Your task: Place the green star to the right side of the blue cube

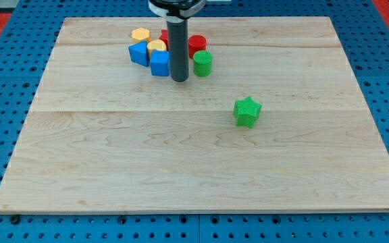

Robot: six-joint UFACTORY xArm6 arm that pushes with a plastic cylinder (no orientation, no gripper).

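The green star (247, 111) lies alone on the wooden board, right of centre. The blue cube (159, 63) sits in a cluster near the view's top, with a second blue block (138, 52) to its left. My tip (179, 79) rests on the board just right of the blue cube, between it and a green cylinder (202, 63). The star is well below and to the right of my tip, apart from it.
The cluster also holds two yellow blocks (140, 34) (157, 46) and a red cylinder (196, 45), with another red block partly hidden behind the rod. The wooden board (113, 169) lies on a blue pegboard (5, 81).
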